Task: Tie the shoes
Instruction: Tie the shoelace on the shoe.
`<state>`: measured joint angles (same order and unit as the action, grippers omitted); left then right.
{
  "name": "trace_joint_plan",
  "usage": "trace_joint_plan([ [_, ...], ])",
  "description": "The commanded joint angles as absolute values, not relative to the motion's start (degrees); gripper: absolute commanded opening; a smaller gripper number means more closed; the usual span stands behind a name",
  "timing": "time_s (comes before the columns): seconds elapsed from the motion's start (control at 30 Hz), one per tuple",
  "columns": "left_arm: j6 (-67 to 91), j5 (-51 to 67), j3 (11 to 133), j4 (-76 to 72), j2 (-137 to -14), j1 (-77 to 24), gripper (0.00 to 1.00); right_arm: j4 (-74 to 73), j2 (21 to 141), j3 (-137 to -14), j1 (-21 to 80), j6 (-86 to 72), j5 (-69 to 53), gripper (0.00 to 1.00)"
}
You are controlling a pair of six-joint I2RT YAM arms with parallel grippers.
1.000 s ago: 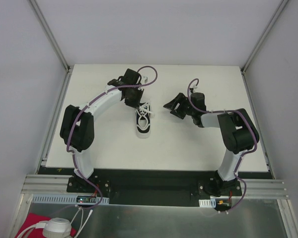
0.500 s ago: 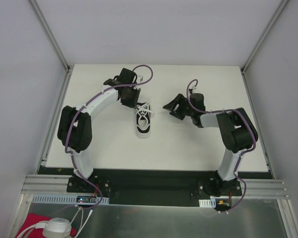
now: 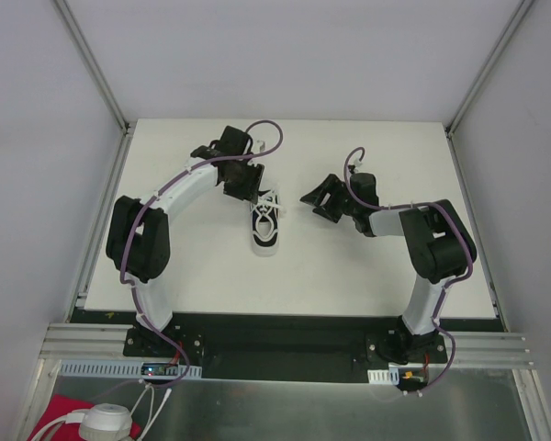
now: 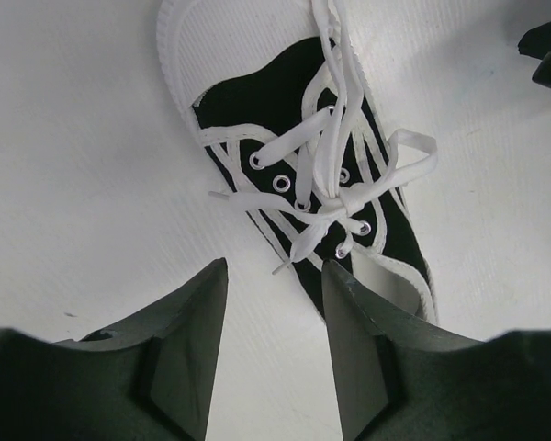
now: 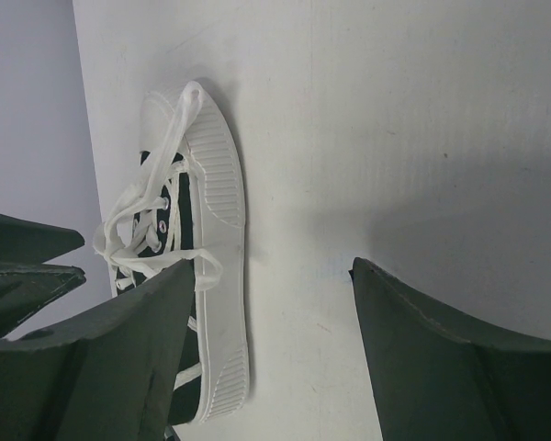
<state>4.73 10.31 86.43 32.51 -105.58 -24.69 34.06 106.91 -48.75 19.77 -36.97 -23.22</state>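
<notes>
The shoe [image 3: 265,226] is a small black sneaker with a white sole, lying mid-table with its toe away from the arms. In the left wrist view its black upper [image 4: 257,96] carries white laces [image 4: 342,197] crossed into a loose knot with a small loop on the right. My left gripper [image 4: 275,266] is open beside the laces; only bare table lies between its fingers, and a lace tip rests just ahead of them. My right gripper [image 5: 272,268] stands open beside the white sole [image 5: 222,276], apart from it and empty.
The white table [image 3: 367,276] is bounded by grey walls with metal posts at the back corners. In the right wrist view the left gripper's fingers [image 5: 28,266] show at the left edge. The right gripper's tip [image 4: 546,46] shows in the left wrist view.
My left gripper has opened from shut and drawn slightly back from the shoe's laces. The right arm has barely moved.
</notes>
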Motion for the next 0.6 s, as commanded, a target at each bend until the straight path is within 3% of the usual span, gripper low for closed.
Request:
trace_joint_plan([
  [0.0,5.01,10.81,87.98,33.31,-105.38,-24.52,0.44,36.39,107.23,-50.89,20.21,-37.35,-23.91,0.73],
  [0.17,7.72,10.20,88.59,31.82,-105.47,-23.56,0.40,36.30,106.96,-50.71,20.13,-37.35,-23.91,0.73],
  [0.57,33.82,29.17,81.64,23.91,-103.79,-13.80,0.36,36.39,107.23,-50.80,20.21,-37.27,-24.08,0.73],
])
